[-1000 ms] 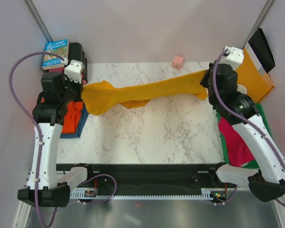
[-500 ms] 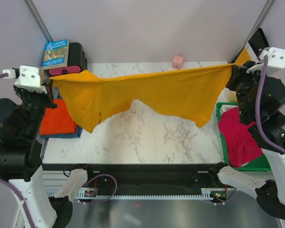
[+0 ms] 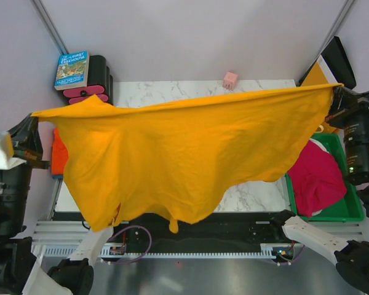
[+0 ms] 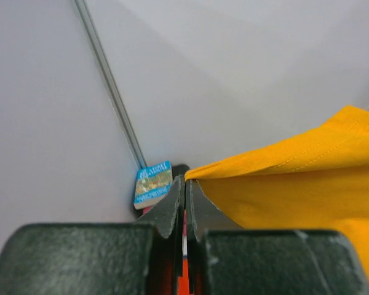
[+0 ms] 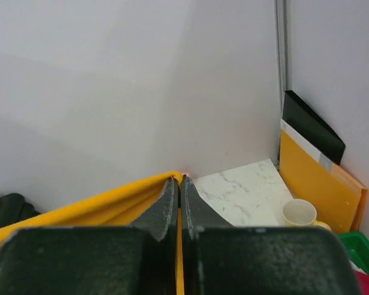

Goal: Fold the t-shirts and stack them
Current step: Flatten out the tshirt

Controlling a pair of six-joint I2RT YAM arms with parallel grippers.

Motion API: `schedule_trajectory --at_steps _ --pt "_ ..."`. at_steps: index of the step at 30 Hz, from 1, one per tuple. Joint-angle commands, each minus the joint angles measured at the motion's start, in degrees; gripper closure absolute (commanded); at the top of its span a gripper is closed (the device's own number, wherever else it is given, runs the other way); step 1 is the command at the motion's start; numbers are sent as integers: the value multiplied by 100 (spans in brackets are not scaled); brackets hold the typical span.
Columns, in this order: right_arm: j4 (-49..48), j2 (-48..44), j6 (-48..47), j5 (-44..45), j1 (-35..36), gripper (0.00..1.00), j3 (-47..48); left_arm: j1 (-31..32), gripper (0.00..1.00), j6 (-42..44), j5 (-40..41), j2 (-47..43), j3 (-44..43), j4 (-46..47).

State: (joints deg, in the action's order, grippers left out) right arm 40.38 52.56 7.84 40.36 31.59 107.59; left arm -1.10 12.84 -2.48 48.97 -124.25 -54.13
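Jaws, left arm: clenched on the left corner of the large mustard-yellow cotton t-shirt; the left wrist view shows the cloth edge nipped between the two closed tips.

Shirt position: held in the air, spread flat as a sheet between the two arms. Long axis runs left to right across the white marble worktop. Top edge is taut and rises slightly toward the right. The rest hangs toward the near side, its lowest lobe over the black base rail. Which edge is collar or hem: cannot tell.

Surroundings, left to right:
- Blue paperback book lying on a black-and-pink object, far left corner.
- Bright red-orange t-shirt at the left worktop edge, mostly hidden by the yellow cloth.
- Small pink block at the far edge, just beyond the shirt's top edge.
- Stiff yellow-orange envelope folder with a black folder, leaning in the far right corner.
- Cream mug near the folder, seen from the right wrist.

Containers: green plastic bin at right, holding a crumpled magenta-pink t-shirt.

Jaws, right arm: clenched on the shirt's right corner.
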Motion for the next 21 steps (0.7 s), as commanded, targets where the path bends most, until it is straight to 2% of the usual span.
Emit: schedule_trajectory --at_steps 1,5,9,14,19,21 --pt "-47 -26 51 833 -31 100 -843 -4 98 -36 275 -28 1216 -54" --pt "-424 -96 446 781 -31 100 -2185 -13 98 -18 -129 -195 2752 393" --pt "-768 297 614 667 -135 100 -2962 -4 98 104 -270 24 3801 1200" --pt "-1234 1212 1035 -396 -1304 100 -3543 -13 98 271 -157 823 4943 2265" --pt "-1551 1757 931 -468 -1393 100 -2991 -13 98 26 -7 1658 4621 2837" --pt "-1498 1985 816 -502 -1393 100 -2193 -21 98 -167 63 1913 3832 2742"
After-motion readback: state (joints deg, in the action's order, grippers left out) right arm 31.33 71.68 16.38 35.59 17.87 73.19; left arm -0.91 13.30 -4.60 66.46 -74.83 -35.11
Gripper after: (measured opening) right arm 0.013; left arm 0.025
